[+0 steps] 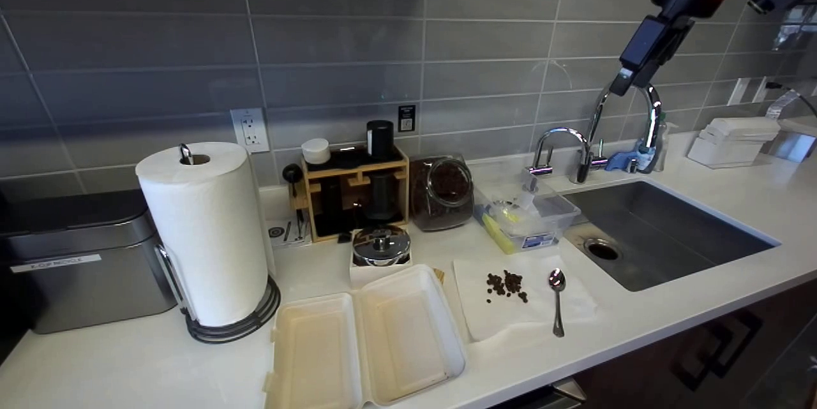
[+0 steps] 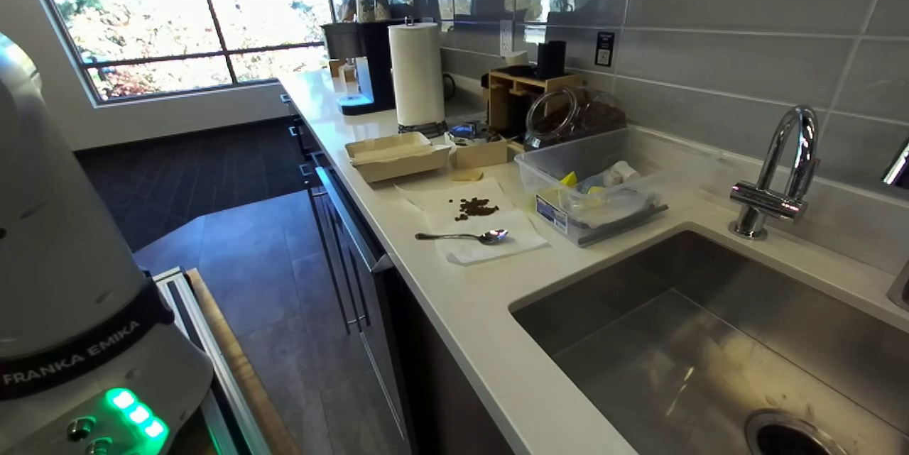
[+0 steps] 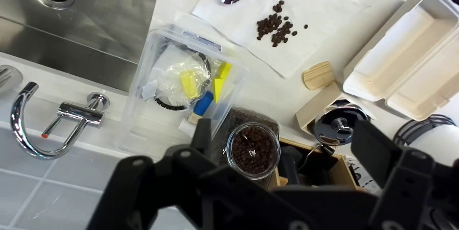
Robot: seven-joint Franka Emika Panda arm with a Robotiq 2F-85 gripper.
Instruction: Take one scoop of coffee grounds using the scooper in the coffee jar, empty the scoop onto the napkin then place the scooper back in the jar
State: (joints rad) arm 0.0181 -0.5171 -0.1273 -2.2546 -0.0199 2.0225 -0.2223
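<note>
The glass coffee jar (image 1: 440, 219) lies tilted on the counter, full of dark beans. It also shows in an exterior view (image 2: 607, 114) and in the wrist view (image 3: 236, 117). A thin bright streak shows in its mouth; I cannot tell whether that is a scooper or a reflection. The white napkin (image 1: 475, 297) lies flat with a small pile of coffee beans (image 1: 509, 283). A metal spoon (image 1: 557, 294) lies on the napkin beside the beans, its handle towards the counter's front edge. My gripper (image 3: 283, 126) is open and empty, high above the counter; it also shows in an exterior view (image 1: 622, 80).
A clear plastic bin (image 1: 530, 237) stands between jar and sink (image 1: 664, 230). Two chrome faucets (image 1: 562, 134) rise behind. A wooden rack (image 1: 309, 205), a lidded steel canister (image 1: 381, 243), an open takeout box (image 1: 408, 332) and a paper towel roll (image 1: 204, 237) stand nearby.
</note>
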